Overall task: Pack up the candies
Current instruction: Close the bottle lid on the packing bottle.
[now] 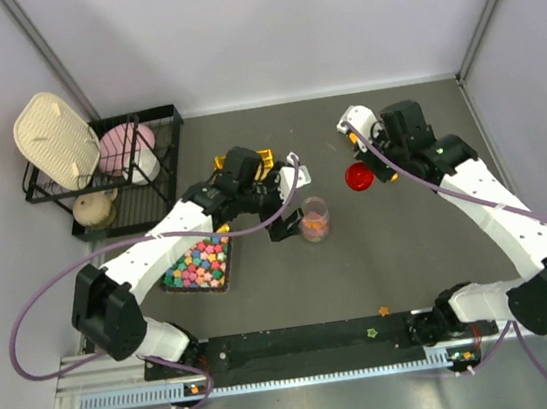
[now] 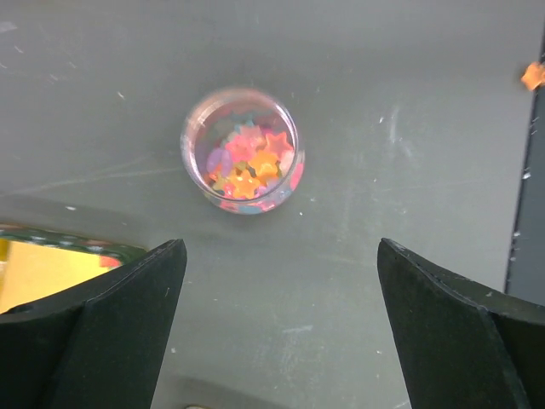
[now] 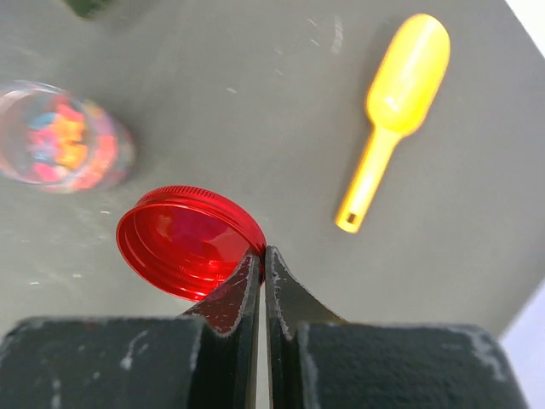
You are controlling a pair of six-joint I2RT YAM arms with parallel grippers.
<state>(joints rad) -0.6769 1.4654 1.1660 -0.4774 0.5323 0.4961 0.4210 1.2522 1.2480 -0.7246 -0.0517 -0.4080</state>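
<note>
As one lid [image 3: 183, 243] hangs, one jar [image 2: 255, 207] holds perhaps ten candies [image 2: 251, 170].

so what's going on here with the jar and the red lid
The right arm's fingers are pinched shut on the rim of a red lid, holding it tilted, off to one side of the small clear jar. The jar stands open on the table with star-shaped candies in the bottom. The left arm's fingers are spread open just short of it, touching nothing. A yellow scoop lies nearby.
</note>
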